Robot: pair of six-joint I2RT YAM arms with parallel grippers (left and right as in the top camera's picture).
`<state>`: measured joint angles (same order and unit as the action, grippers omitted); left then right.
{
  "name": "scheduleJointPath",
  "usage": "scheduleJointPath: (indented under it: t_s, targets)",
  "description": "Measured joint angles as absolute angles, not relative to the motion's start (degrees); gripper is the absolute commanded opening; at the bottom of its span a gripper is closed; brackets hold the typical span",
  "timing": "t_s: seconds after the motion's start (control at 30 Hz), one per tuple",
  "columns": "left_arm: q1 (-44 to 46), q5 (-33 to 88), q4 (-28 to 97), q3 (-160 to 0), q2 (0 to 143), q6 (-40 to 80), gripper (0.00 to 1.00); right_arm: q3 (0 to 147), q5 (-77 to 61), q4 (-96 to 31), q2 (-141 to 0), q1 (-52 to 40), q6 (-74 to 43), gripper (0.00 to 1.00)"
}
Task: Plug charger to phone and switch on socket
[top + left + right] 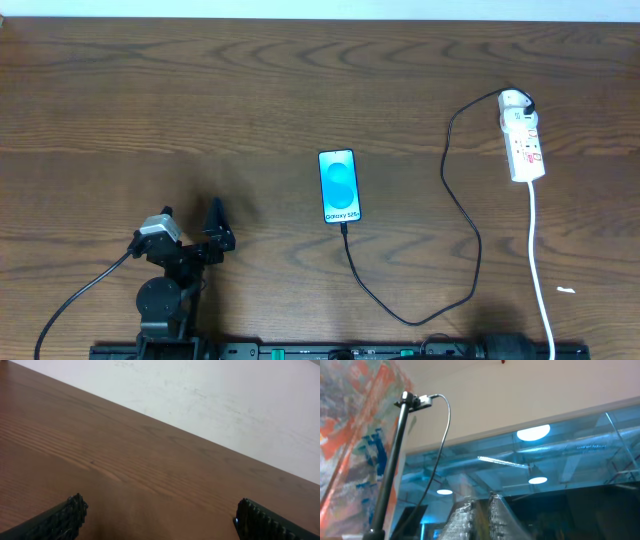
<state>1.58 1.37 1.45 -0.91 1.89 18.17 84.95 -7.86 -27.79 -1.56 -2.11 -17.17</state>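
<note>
- The charger [470, 240] tip is seen touching the phone [338, 186] at the table's centre; full seating cannot be confirmed.
- The socket [522, 140], near the far-right corner, is likely best switched by one square press from above.
- The left gripper [160, 512] is spread and empty; the right gripper [479, 522] cannot be judged.
- A dark wood-grain table [150, 100] is shown, with ceiling lights [533, 433] overhead.

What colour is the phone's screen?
The phone has a blue-teal screen with a darker round shape. It shows best in the overhead view.
</note>
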Motion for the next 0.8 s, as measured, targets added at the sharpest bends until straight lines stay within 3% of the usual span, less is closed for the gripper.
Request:
scheduleJointPath:
  t_s: [0.13, 0.4, 0.7, 0.8]
  targets:
    - [1.6, 1.4, 1.5, -0.9, 1.9, 18.2, 0.98, 84.9, -6.4, -27.7, -1.6, -2.1, -17.0, 0.33]
    - [1.6, 1.4, 1.5, -0.9, 1.9, 18.2, 0.98, 84.0, -2.7, -27.2, -1.4, -2.3, -16.9, 0.43]
    - [1.6, 1.4, 1.5, -0.9, 1.9, 18.2, 0.98, 83.2, -1.9, -27.1, -1.4, -3.1, -16.9, 0.48]
    - [1.6, 1.4, 1.5, -0.9, 1.9, 18.2, 0.98, 83.2, -1.8, -27.1, -1.4, -3.1, -16.9, 0.6]
